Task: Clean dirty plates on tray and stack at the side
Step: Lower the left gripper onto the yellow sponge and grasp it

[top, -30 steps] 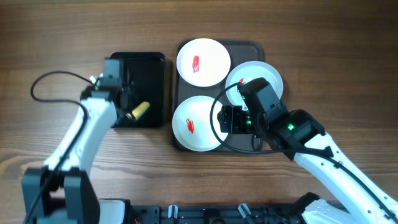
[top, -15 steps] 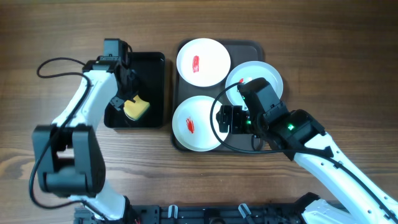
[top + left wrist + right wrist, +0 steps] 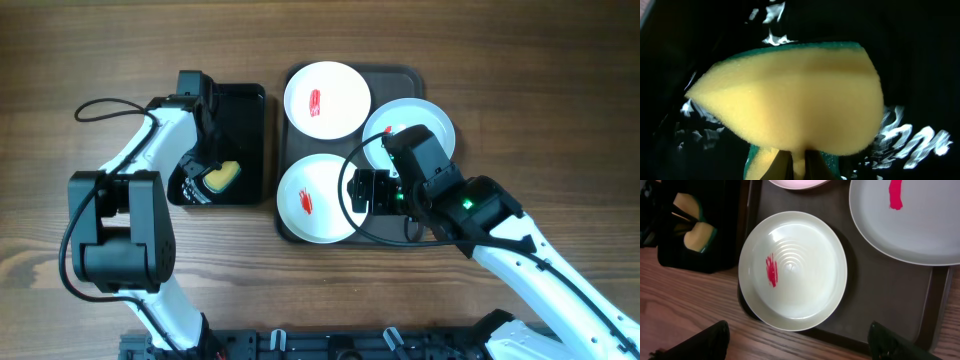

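Observation:
Three plates lie on the dark tray (image 3: 408, 74): a white plate (image 3: 327, 100) at the back, a pale plate (image 3: 400, 122) on the right partly under my right arm, and a white plate (image 3: 310, 198) at the front left. Each shows a red smear. My right gripper (image 3: 364, 192) hovers open above the tray. In the right wrist view its gripper (image 3: 802, 342) spans the front-left plate (image 3: 792, 270). My left gripper (image 3: 200, 180) is down in the black tub (image 3: 240, 110), shut on a yellow and green sponge (image 3: 224, 176). Close up, the sponge (image 3: 790, 100) bulges above the left gripper (image 3: 800, 167).
The glossy black tub stands just left of the tray, wet inside (image 3: 910, 140). Bare wooden table (image 3: 520, 80) surrounds both. The right wrist view also shows the tub (image 3: 695, 260) with the sponge (image 3: 697, 235) and the tray's front rim (image 3: 875, 342).
My left gripper has shifted inside the tub and closed on the sponge, squeezing it. The right arm and the plates have stayed put.

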Robot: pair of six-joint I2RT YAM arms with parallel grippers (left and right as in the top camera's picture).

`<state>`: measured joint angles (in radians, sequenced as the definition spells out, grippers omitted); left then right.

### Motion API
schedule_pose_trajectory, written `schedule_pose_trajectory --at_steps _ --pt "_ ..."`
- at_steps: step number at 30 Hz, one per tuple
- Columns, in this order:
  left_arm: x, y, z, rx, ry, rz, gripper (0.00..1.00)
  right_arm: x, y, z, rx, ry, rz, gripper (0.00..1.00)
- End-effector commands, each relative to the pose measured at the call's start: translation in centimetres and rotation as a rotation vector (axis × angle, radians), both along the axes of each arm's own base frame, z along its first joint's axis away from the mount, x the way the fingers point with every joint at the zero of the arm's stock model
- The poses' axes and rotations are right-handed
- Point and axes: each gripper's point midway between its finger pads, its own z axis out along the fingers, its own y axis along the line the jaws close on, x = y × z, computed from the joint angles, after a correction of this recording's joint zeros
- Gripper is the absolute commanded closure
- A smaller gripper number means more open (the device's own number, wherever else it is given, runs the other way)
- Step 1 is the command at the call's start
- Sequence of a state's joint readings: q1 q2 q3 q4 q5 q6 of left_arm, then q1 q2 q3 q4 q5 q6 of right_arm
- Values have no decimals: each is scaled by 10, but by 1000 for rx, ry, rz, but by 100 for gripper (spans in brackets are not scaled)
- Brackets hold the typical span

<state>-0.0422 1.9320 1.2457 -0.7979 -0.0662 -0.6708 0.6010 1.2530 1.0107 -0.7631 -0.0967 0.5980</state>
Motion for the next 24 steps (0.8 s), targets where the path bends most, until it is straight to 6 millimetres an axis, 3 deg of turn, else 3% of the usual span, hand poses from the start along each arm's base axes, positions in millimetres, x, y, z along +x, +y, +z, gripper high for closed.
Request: schedule_pose_trajectory --at_steps 1,2,3,6,10,21,24 --pt "-2 -25 -10 -72 37 -186 62 3 3 3 12 2 -2 11" --pt "-2 -28 -6 -80 36 -208 22 3 3 3 12 2 -2 11" --pt "-2 -29 -3 -82 38 -212 12 3 3 3 12 3 -3 11" --pt "-2 -30 10 -85 41 -212 2 3 3 3 11 3 -3 11" --pt "-2 -30 19 -85 37 -212 0 3 3 3 11 4 -2 11" --pt "-15 -24 20 -61 90 -189 0 3 3 3 11 4 -3 11" --pt "-15 -25 29 -77 82 -200 5 3 3 3 11 4 -3 10"
